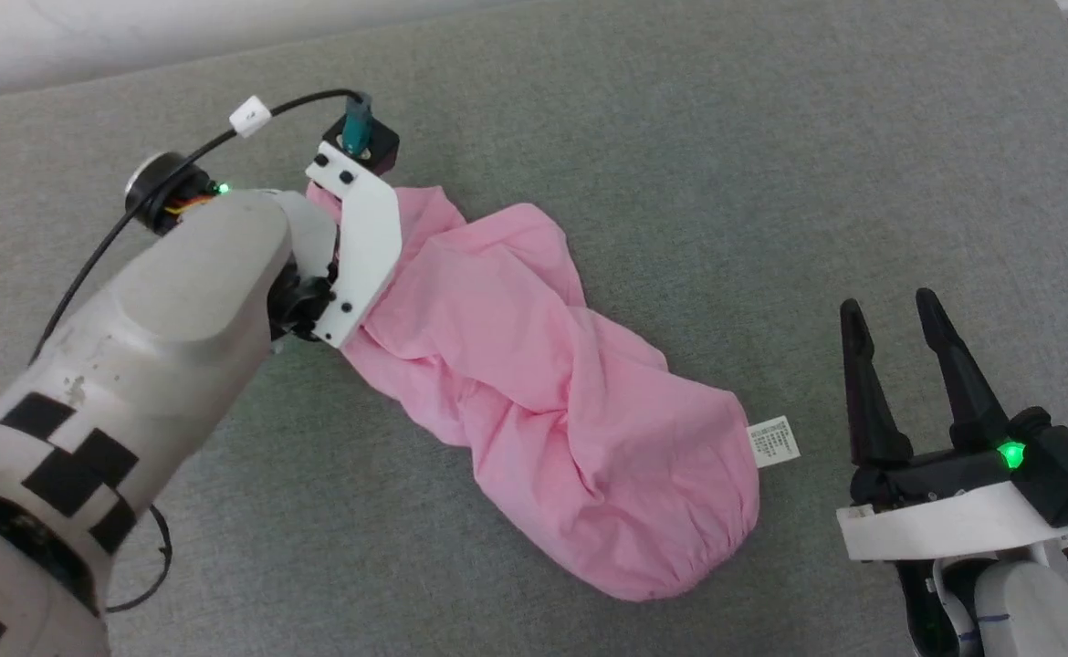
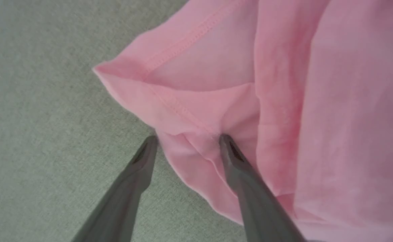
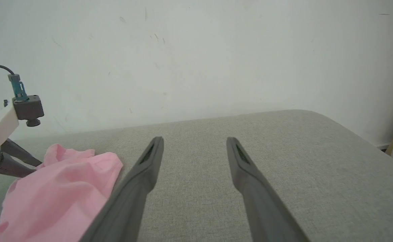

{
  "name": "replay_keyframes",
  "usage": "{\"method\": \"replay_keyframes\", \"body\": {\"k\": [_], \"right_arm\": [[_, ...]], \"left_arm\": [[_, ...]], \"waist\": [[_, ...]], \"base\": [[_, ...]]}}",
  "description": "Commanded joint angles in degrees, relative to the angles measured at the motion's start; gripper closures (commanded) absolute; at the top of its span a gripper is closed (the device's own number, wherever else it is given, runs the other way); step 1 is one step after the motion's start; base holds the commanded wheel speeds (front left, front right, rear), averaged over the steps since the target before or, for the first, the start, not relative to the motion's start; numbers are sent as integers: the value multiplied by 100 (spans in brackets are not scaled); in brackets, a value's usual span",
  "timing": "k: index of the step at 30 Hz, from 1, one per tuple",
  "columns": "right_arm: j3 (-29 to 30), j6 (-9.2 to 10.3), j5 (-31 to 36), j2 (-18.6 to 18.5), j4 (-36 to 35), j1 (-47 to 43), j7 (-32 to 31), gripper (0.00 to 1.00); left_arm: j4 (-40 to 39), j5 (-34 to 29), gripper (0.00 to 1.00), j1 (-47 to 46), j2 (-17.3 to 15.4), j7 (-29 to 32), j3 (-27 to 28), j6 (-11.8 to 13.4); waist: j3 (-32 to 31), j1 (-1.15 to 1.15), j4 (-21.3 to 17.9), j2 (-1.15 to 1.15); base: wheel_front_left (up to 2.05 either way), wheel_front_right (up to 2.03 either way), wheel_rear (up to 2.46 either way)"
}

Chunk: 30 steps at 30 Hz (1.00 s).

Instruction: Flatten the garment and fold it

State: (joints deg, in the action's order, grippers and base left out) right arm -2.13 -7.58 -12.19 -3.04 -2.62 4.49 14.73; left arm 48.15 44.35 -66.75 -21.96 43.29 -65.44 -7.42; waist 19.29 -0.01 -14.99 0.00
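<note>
Left gripper [image 2: 188,137], jaws apart, straddles the pink garment's [image 1: 534,392] hemmed corner; the head view hides its fingers [image 2: 250,188] behind the wrist bracket [image 1: 365,246]. Right gripper [image 1: 888,301] gapes empty over the grey fabric surface [image 1: 680,137].

Left arm: pale grey smooth forearm shell [image 1: 160,301], scuffed, with black square patches toward the elbow. White flat wrist bracket [image 1: 362,246] with black screws. Black camera cube [image 1: 374,146] with teal plug. Black cable with white tag [image 1: 250,115]. Right pincer [image 1: 888,301]: long black tapered fingers, green LED [image 1: 1010,453]. Left pincer [image 2: 188,137]: dark grey fingers.
</note>
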Motion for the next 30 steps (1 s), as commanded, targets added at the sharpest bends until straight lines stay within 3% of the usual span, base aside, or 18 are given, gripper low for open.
{"method": "replay_keyframes", "body": {"k": [1,3,4,5,11,17,24,30], "right_arm": [[6,9,-37,16,11,77,27,0],[38,9,-23,16,6,74,27,0],[39,9,-7,16,9,72,27,0],[37,9,11,16,12,69,27,0],[53,9,85,16,22,-23,27,0],[138,9,137,16,31,-374,27,0],[144,9,158,16,17,-647,27,0],[89,9,149,16,28,-772,27,0]], "left_arm": [[-130,150,0,152,-83,251,-352,-6],[-291,337,0,148,-151,214,-479,-6],[-358,434,55,146,-166,176,-518,-6],[-430,480,100,122,-181,113,-562,-6],[-938,650,100,-8,-427,-1030,-648,-6],[-1415,869,100,548,-1190,-2365,-444,63],[-2465,1464,100,2003,-2395,-2871,-188,800],[-3368,2075,100,3391,-3062,-3039,-239,1482]], "waist": [[117,1,-85,0],[118,1,-21,0],[105,1,20,0],[77,1,75,0],[-295,1,409,0],[-857,1,881,0],[-1209,1,1321,0],[-1377,1,1461,0]], "base": [[0,0,0],[0,0,0],[0,0,0],[0,0,0],[0,0,0],[0,0,0],[0,0,0],[0,0,0]]}}
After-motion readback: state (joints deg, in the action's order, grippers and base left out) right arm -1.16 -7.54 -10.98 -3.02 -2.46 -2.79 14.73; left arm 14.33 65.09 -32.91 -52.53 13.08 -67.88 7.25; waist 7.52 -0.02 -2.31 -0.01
